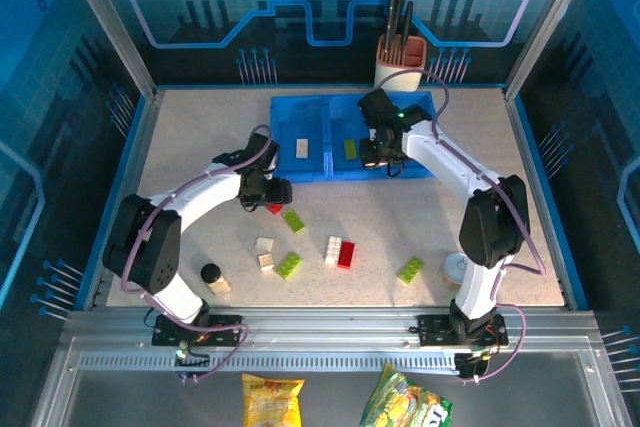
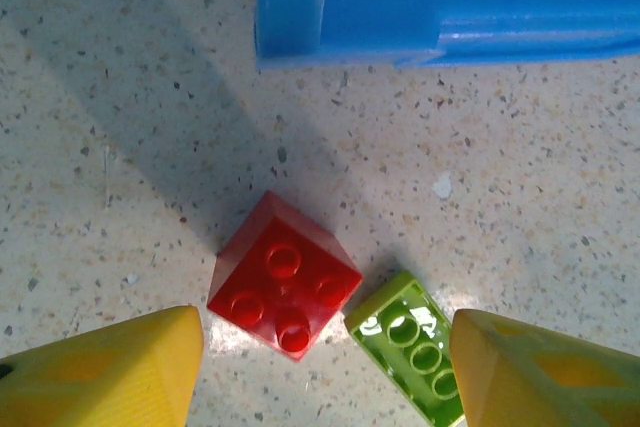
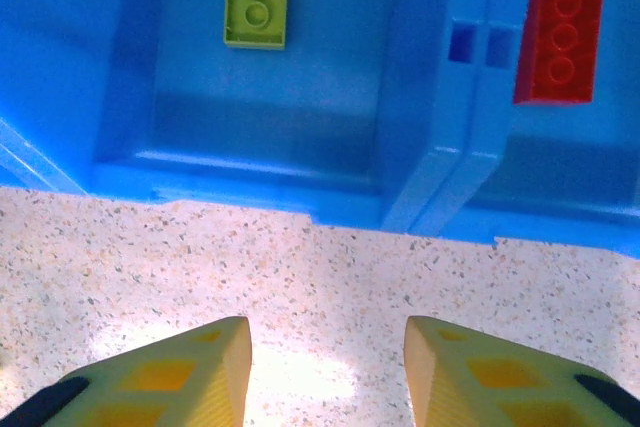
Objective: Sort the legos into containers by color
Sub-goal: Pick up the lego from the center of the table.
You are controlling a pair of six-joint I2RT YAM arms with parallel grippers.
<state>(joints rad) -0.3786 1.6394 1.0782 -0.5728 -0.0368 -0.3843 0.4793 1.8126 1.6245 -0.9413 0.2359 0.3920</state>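
Just short of the tray (image 2: pixel 290 7), L gripper (image 2: pixel 322 372) sits open & empty over the red lego (image 2: pixel 285 287), so best to centre on it, clear of the green lego (image 2: pixel 410 342) beside it, then close; R gripper (image 3: pixel 325 367) open, empty, at same tray.

The left arm (image 1: pixel 200 197) and the right arm (image 1: pixel 445 159) are built alike, with smooth white links joined by bulky black joint housings (image 1: pixel 148 247). A thin lilac cable (image 1: pixel 258 133) runs loosely along each arm in loops. The bases (image 1: pixel 195 327) are black brackets bolted to a ribbed aluminium rail (image 1: pixel 320 332). The left end effector (image 1: pixel 270 197) and the right end effector (image 1: pixel 383 161) are compact black blocks, and a small green light (image 1: pixel 400 115) glows at the right wrist. In the wrist views the fingers (image 2: pixel 110 372) are yellow wedges with shallow recessed pockets and are black at the root.
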